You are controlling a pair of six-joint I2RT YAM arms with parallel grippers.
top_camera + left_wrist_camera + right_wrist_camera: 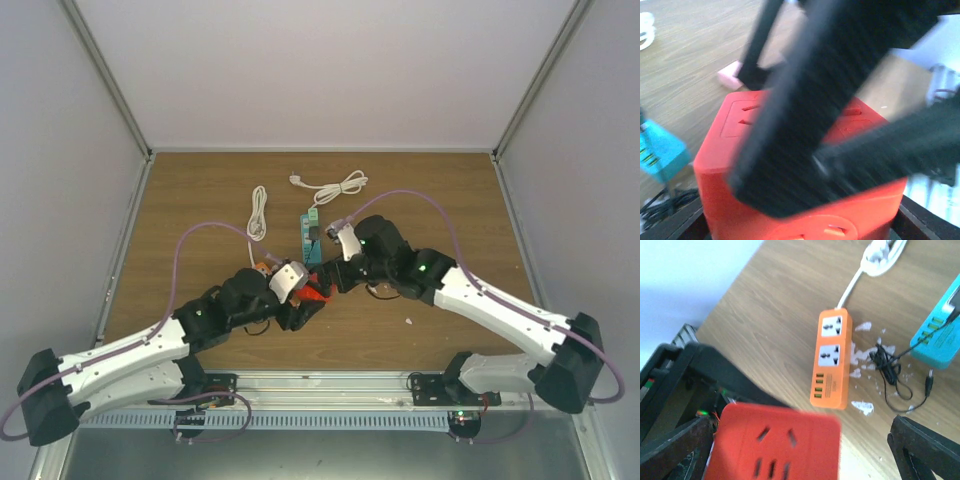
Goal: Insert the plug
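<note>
Nearest the left wrist lens: blurred black bar [815,110] slanting across the view, probably part of the other arm, too smeared to name.
Just behind it: red socket cube [725,170], slot faces showing on top and front.
Left gripper [805,225]: pinching the red socket cube by two opposite sides, dark fingers flanking its lower corners; cube seemingly lifted off the table [775,300].
Right gripper [800,440]: spread wide above the cube, a five-slot face turned up at it, the cube between the fingers, not yet gripped.
Plug [954,299]: well apart from both grippers, a dark boxy shape on the top face of the teal power strip [935,337], cut by the frame edge; seated or merely resting, cannot tell.
Wire [888,371]: thin and black, running from the Plug to a loose tangle on the table between the teal power strip and the orange power strip [832,365], barrel tip lying free.
Heading and long axis: too little showing to give the long axis; if seated, prongs pointing down into the strip, wire side facing the orange power strip.
Step in hand: judged as readying a receiving socket, Plug not yet grasped; which socket is meant, not clear.
Next move calls for: Right gripper to close on the cube and take it from the Left gripper.
</note>
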